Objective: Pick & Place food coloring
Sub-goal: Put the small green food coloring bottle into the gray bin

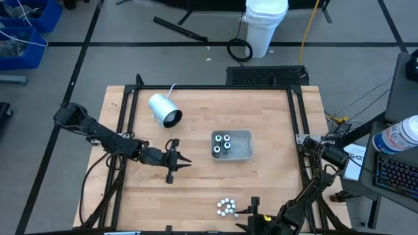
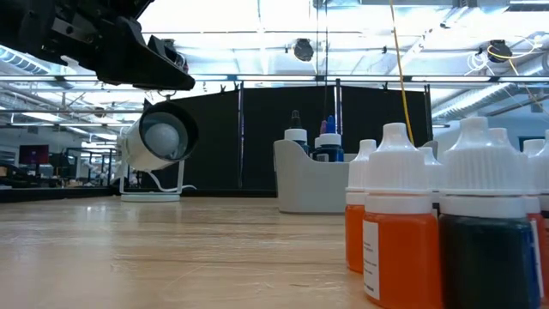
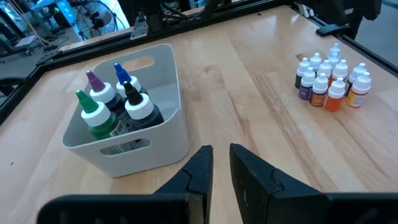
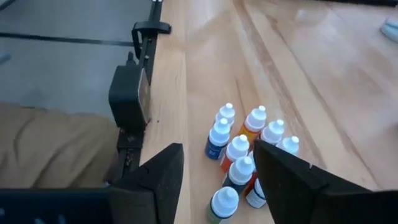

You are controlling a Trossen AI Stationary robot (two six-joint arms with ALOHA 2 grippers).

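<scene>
Wooden table [image 1: 196,189], white cylinder [image 1: 163,109], grey tray [image 1: 243,151], food coloring [image 1: 226,207] cluster under spread right pincer [image 4: 219,169], left pincer [image 1: 185,162] narrowly parted, empty.

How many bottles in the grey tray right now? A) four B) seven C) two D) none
A: the left wrist view shows four bottles standing in the grey tray, with green, purple, blue and black tips; the high view agrees.

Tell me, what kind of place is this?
Likely a robotics lab or workshop: a wooden table in a metal frame, concrete floor with trailing cables, blue storage bins, and a large open hall behind.
</scene>
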